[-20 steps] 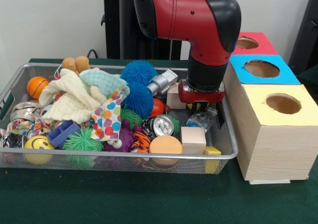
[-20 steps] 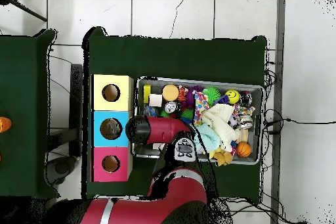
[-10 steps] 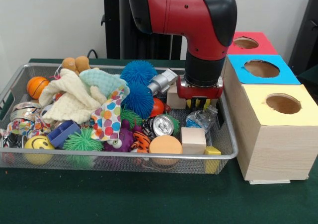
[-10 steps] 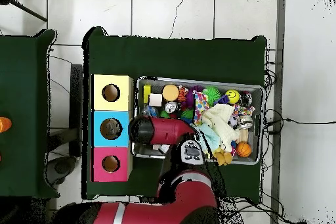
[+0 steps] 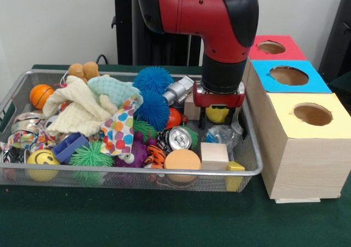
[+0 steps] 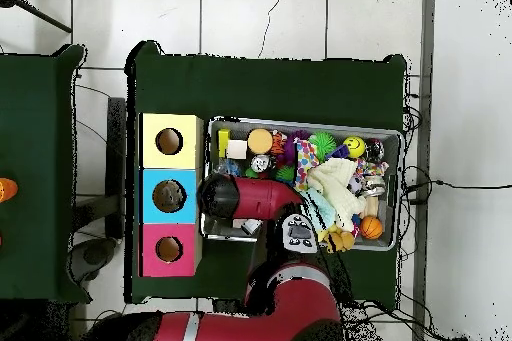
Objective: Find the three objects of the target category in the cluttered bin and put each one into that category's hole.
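The wire mesh bin [image 5: 131,171] sits on the green table, full of toys, and also shows in the overhead view [image 6: 300,123]. My gripper [image 5: 218,115] hangs over the bin's right end, next to the wooden boxes. Its black fingers [image 5: 203,117] are open in front of a small yellow object [image 5: 218,113] lying in the clutter. Under the fingers lies a crumpled clear plastic bag [image 5: 222,133]. Three wooden boxes with holes stand to the right: red top [image 5: 272,47], blue top [image 5: 289,75], yellow top [image 5: 311,114]. In the overhead view my arm [image 6: 235,197] hides the gripper.
Near the gripper lie a wooden cube [image 5: 213,154], a soda can [image 5: 179,138], an orange disc [image 5: 182,160], a yellow block [image 5: 235,166] and a silver cylinder [image 5: 179,90]. Blue spiky balls [image 5: 153,80], cream cloth [image 5: 82,110] and a smiley ball [image 5: 43,158] fill the left.
My gripper has risen a little out of the clutter and shifted slightly toward the back, with the yellow object staying in the bin behind the opened fingers. The arm's upper part shifted only a little.
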Motion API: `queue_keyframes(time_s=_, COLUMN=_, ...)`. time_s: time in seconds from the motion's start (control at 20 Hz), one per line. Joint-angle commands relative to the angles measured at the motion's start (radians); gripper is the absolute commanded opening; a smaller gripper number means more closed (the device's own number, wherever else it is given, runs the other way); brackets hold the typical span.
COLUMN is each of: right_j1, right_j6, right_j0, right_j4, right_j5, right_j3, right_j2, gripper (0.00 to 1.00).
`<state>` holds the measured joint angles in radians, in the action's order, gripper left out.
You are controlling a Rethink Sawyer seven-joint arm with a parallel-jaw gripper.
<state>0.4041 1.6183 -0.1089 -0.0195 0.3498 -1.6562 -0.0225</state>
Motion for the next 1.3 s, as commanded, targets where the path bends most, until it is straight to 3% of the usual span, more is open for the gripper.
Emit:
queue_keyframes(time_s=0.05, right_j1=-0.010, right_j6=0.144, right_j0=-0.003, right_j4=0.008, right_j5=-0.032, right_j3=0.016, right_j2=0.066, gripper=1.00)
queue_keyframes(time_s=0.6, right_j1=-0.042, right_j6=0.150, right_j0=0.000, right_j4=0.006, right_j5=-0.066, right_j3=0.045, right_j2=0.058, gripper=1.00)
queue_keyframes(time_s=0.9, right_j1=-0.122, right_j6=0.167, right_j0=0.038, right_j4=0.039, right_j5=-0.051, right_j3=0.190, right_j2=0.033, gripper=1.00)
queue_keyframes(time_s=0.95, right_j1=-0.103, right_j6=0.163, right_j0=0.034, right_j4=0.044, right_j5=-0.013, right_j3=0.183, right_j2=0.036, gripper=1.00)
queue_keyframes(time_s=1.2, right_j1=0.134, right_j6=0.107, right_j0=-0.018, right_j4=0.026, right_j5=0.116, right_j3=-0.017, right_j2=0.065, gripper=1.00)
queue_keyframes(time_s=1.3, right_j1=0.163, right_j6=0.100, right_j0=-0.018, right_j4=0.025, right_j5=0.153, right_j3=-0.032, right_j2=0.058, gripper=1.00)
